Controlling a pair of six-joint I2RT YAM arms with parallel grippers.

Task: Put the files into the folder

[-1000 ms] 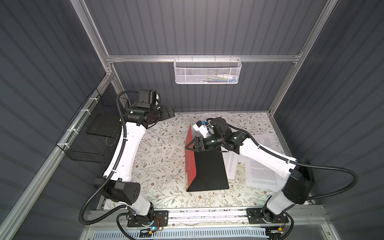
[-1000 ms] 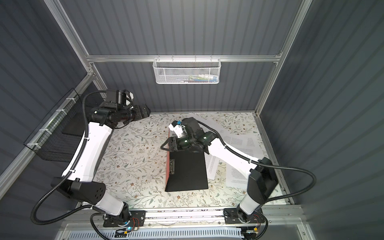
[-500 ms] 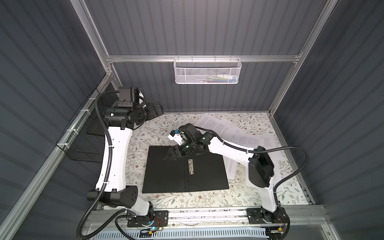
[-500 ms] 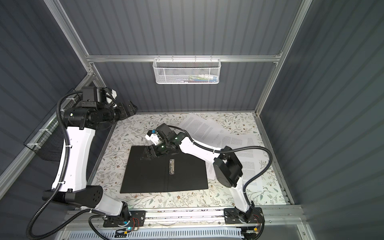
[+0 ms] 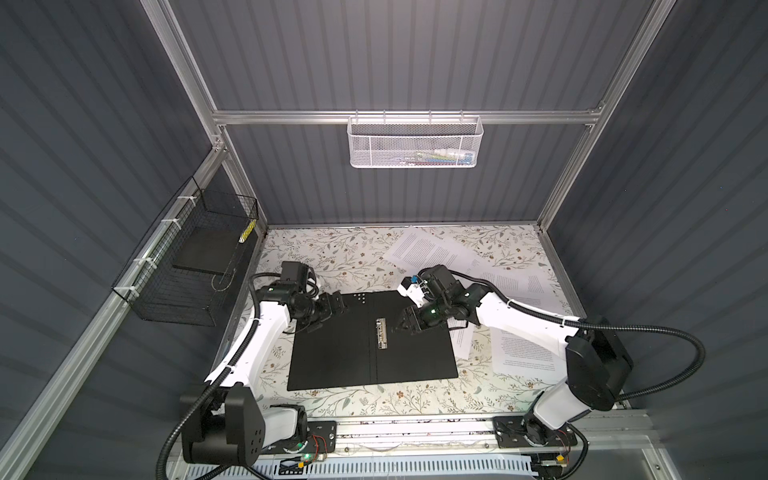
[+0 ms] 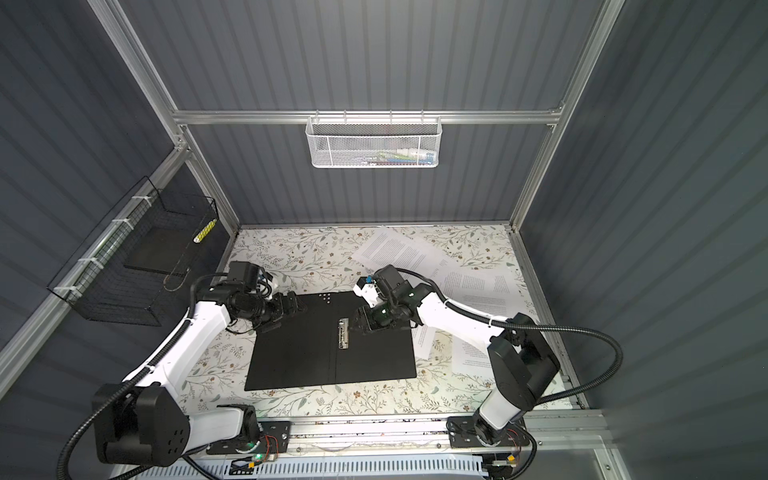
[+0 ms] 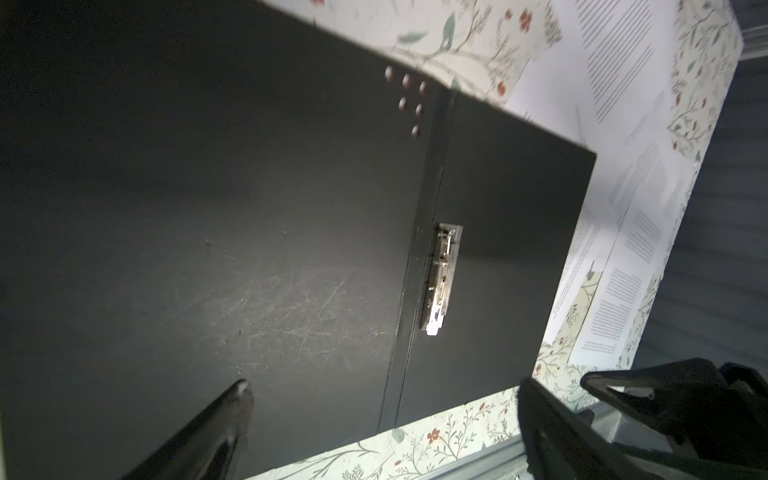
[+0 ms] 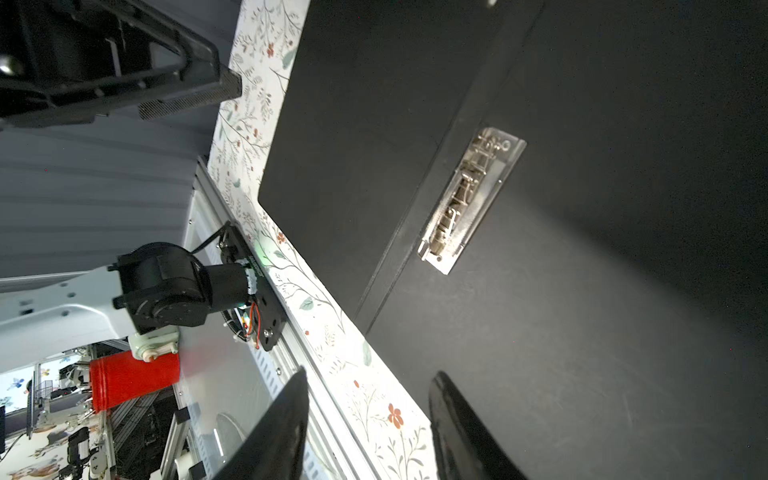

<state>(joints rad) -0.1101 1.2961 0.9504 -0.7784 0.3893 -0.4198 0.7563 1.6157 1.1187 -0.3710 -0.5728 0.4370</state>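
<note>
Hovering empty with jaws partly apart, the right gripper (image 8: 370, 376) hangs over the open folder (image 5: 332, 357) beside its metal clip (image 5: 381, 332); the left gripper (image 7: 384, 386) gapes wide at the folder's far-left corner. Opening looks done; next comes the metal clip, with the files (image 5: 428, 253) scattered right, one meeting the folder's edge, bare mat (image 5: 353, 257) beyond

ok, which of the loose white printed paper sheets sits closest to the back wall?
The tilted white printed sheet at rear centre, one corner almost at the wall; the other sheets lie further right, nearer the front.
</note>
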